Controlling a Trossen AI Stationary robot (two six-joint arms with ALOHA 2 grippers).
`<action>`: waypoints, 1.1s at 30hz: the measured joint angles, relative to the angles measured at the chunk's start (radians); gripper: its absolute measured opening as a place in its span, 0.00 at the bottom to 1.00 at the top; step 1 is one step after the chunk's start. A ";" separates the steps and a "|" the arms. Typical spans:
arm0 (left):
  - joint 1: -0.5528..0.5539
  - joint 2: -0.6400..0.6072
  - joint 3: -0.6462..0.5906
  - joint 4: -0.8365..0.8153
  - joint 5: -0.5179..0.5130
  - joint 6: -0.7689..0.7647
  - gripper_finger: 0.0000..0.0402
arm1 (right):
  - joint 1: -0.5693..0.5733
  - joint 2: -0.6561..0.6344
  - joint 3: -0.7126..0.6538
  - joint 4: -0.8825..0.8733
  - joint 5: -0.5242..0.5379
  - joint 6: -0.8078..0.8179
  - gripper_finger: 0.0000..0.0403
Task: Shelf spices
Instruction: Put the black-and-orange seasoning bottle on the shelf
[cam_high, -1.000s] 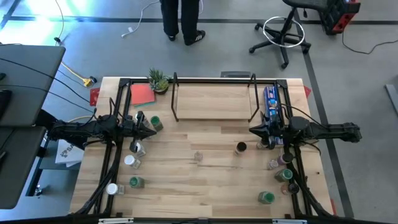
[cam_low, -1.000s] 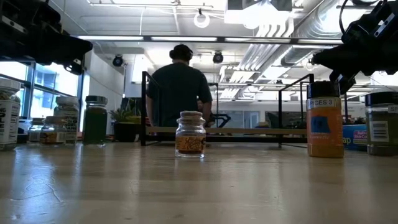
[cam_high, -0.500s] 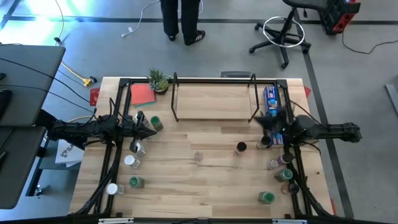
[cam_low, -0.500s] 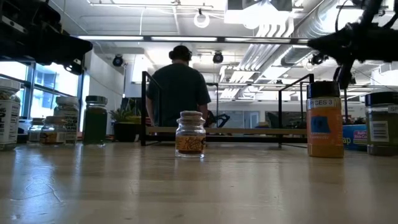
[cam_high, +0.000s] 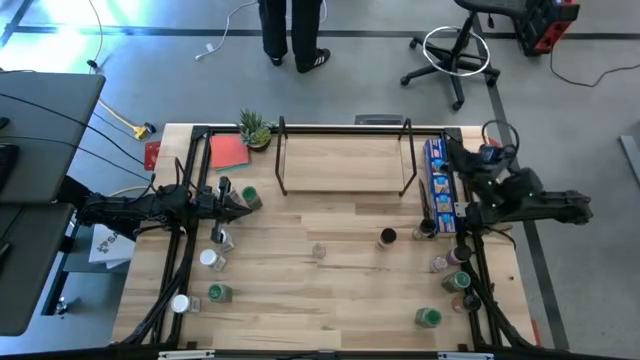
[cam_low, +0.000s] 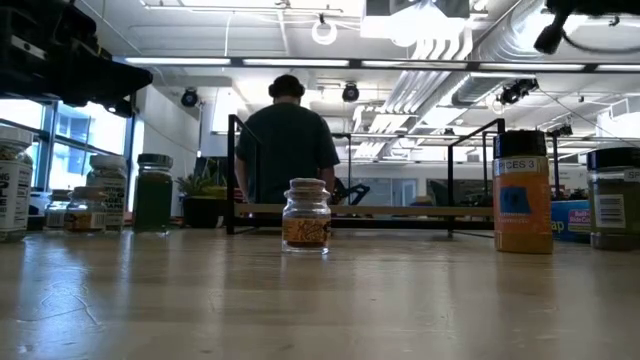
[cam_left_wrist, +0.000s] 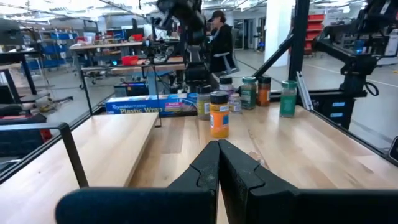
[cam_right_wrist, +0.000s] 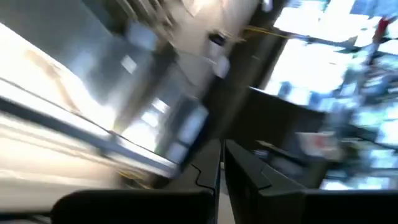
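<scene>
Left gripper (cam_high: 243, 209) is held level well above the table's left side, fingers pressed together, nothing held; in its wrist view the dark fingers (cam_left_wrist: 205, 171) meet in a closed point. Right gripper (cam_high: 452, 152) is raised and swung toward the far right corner, above the blue box (cam_high: 436, 178); its fingers (cam_right_wrist: 211, 168) are closed, empty.

Nearest, a small clear jar (cam_low: 306, 215) with brownish contents stands alone mid-table. An orange-labelled jar (cam_low: 522, 191) stands to its right. More spices cluster at the left edge (cam_high: 214, 264) and right edge (cam_high: 455, 281), green and white tops, all upright.

Farther back, the shelf (cam_high: 345, 158) sits at the table's far edge, light wood, black rails, bare. A person (cam_low: 289, 140) stands beyond it.
</scene>
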 joint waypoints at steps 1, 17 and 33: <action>0.000 0.000 0.000 0.000 -0.001 -0.005 0.00 | 0.000 0.032 0.047 -0.073 0.005 -0.028 0.04; 0.000 0.000 0.000 0.015 -0.081 -0.213 0.00 | -0.087 0.576 0.735 -0.753 -0.446 -0.288 0.09; 0.000 0.000 0.000 0.021 -0.117 -0.293 0.00 | -0.041 1.077 1.350 -1.810 -0.540 -0.404 0.58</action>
